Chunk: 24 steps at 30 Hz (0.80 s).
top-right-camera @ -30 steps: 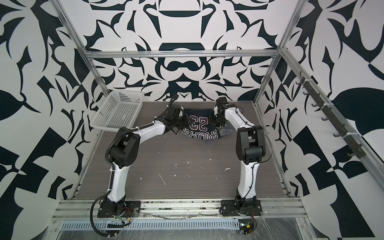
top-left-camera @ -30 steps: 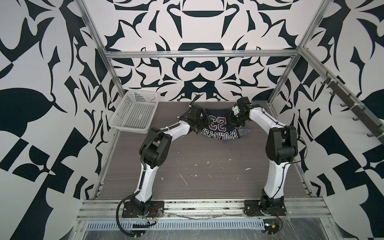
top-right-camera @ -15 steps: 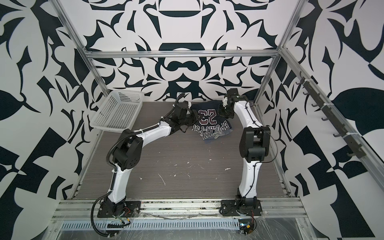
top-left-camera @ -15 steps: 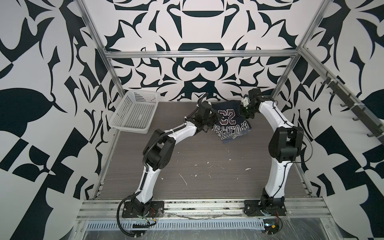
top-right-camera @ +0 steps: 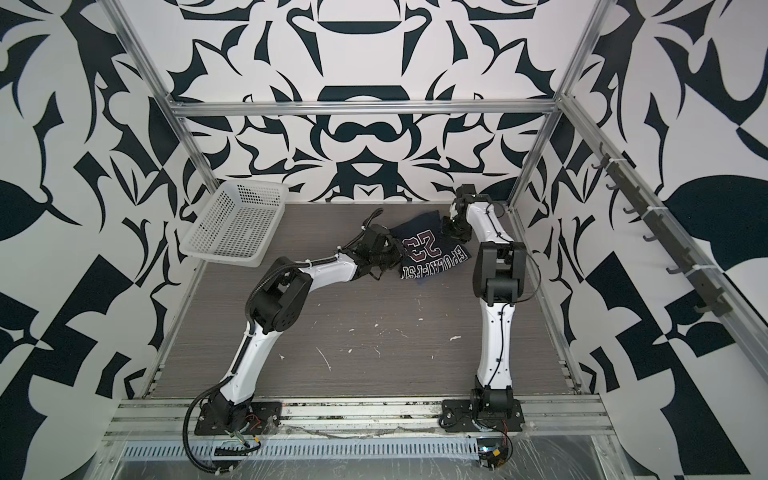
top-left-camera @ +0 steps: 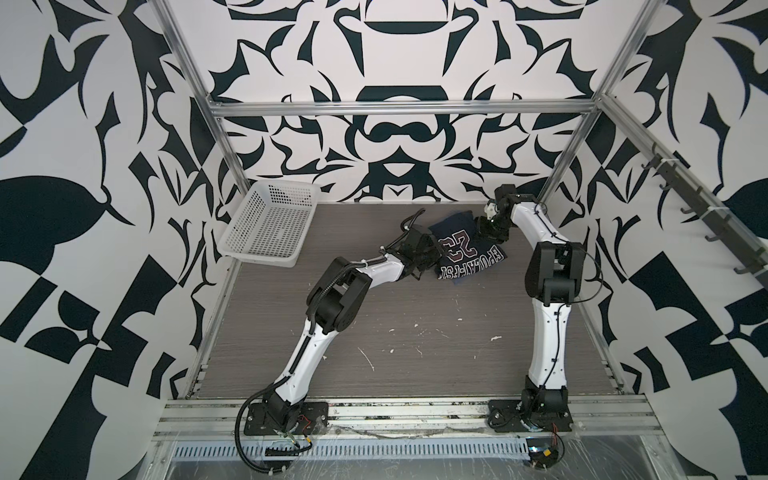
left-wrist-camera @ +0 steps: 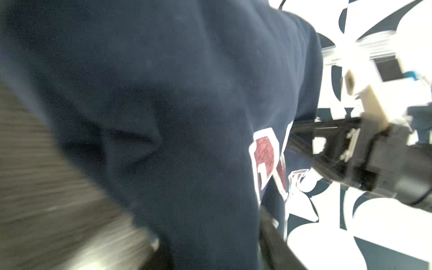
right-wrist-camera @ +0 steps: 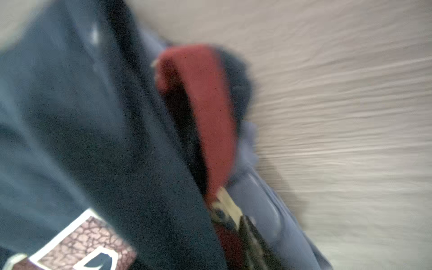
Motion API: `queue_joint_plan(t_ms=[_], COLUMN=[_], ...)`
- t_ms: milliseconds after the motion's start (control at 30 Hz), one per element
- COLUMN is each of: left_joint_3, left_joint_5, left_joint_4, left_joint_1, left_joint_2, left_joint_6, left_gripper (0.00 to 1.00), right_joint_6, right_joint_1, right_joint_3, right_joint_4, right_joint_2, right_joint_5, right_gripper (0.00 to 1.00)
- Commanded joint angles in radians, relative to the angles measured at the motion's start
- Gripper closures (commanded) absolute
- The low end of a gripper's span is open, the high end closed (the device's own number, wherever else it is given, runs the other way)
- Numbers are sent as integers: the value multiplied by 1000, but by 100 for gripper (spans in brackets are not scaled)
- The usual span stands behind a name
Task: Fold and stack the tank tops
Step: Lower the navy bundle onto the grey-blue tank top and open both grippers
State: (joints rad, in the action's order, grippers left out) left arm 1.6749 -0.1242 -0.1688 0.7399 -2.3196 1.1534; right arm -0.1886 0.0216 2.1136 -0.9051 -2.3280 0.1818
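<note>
Flanking the folded navy top [top-left-camera: 467,249], left gripper [top-left-camera: 430,259] close at one side and right gripper [top-left-camera: 484,232] at the opposite corner, neither nearer, blue top [right-wrist-camera: 264,205] showing beneath; clenched or released, cannot tell.

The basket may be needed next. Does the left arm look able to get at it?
Probably yes. The basket sits on the left arm's side, about as far back as the navy top its claw is at, with only bare table between.
</note>
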Motion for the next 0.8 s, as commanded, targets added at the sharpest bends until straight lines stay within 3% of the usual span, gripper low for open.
queue_joint_plan(t_ms=[0, 133, 267, 300, 333, 367, 467, 600, 767], left_joint_3=[-52, -161, -274, -298, -329, -361, -477, -654, -795], left_joint_5=[72, 159, 166, 170, 175, 175, 198, 243, 338], left_joint_4=[72, 118, 106, 104, 107, 110, 106, 74, 118], left_joint_1=[0, -9, -18, -19, -20, -24, -48, -97, -141], left_joint_2=[128, 254, 369, 394, 424, 456, 555, 699, 851], left_joint_6=[-41, -74, -136, -155, -176, -196, -218, -238, -314], left_gripper=[41, 32, 28, 27, 25, 23, 16, 16, 9], right_joint_6=[-2, 1, 21, 23, 27, 26, 17, 19, 41], right_joint_1=[9, -22, -97, -113, -131, -145, -175, -202, -208], right_joint_3=[41, -41, -139, -155, -176, -200, -239, -261, -194], right_joint_4=[-32, -7, 51, 59, 72, 92, 110, 125, 104], right_joint_2=[109, 231, 312, 315, 317, 318, 298, 243, 98], right_joint_5=[-111, -171, -157, -151, -148, -147, -146, -154, -178], right_gripper=[43, 37, 32, 24, 4, 1, 1, 1, 1])
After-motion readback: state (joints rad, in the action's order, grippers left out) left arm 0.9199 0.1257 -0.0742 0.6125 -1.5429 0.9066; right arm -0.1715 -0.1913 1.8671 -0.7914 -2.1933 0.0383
